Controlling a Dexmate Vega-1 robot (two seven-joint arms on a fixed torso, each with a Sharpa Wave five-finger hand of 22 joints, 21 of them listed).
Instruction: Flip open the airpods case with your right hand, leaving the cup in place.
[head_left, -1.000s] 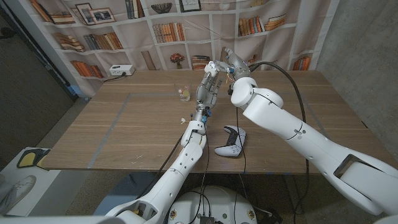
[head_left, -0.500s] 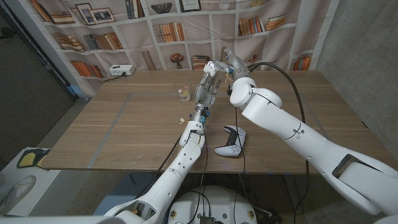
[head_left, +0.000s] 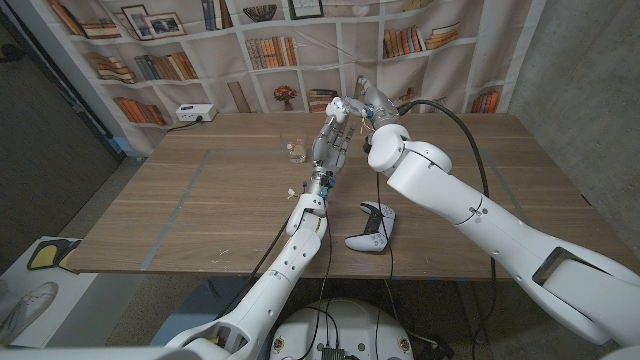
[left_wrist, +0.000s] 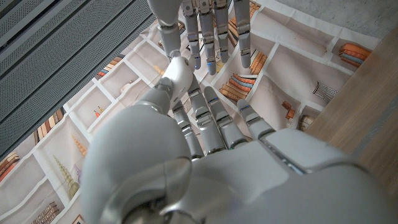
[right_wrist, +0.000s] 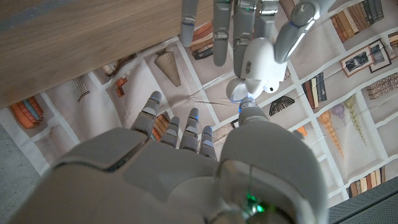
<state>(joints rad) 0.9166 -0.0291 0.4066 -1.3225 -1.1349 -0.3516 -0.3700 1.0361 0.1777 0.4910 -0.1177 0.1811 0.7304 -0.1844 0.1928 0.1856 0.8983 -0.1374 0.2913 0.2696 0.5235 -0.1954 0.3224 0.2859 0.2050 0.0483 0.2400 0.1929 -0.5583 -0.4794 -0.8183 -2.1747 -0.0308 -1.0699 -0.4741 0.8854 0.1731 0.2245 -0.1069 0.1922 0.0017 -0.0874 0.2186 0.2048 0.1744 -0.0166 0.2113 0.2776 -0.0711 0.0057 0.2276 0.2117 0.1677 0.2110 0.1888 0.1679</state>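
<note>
Both hands hang in the air over the far middle of the table (head_left: 200, 210), fingers stretched out and pointing at each other. My left hand (head_left: 334, 132) (left_wrist: 211, 137) holds a small white case. My right hand (head_left: 368, 98) (right_wrist: 180, 155) is just beyond it, with nothing in it. In the wrist views the case shows between the two thumbs. A small clear cup (head_left: 293, 150) stands on the table left of the hands, well below them. Something pale shows at its base, too small to tell. The case in my left hand looks like an airpods case.
A white game controller (head_left: 371, 228) lies near the front edge between the arms, a cable running past it. A white power strip (head_left: 191, 113) sits at the far left corner. A bookshelf backdrop stands behind the table.
My right arm has drifted slightly to the left. Both hands stay raised together, fingers out.
</note>
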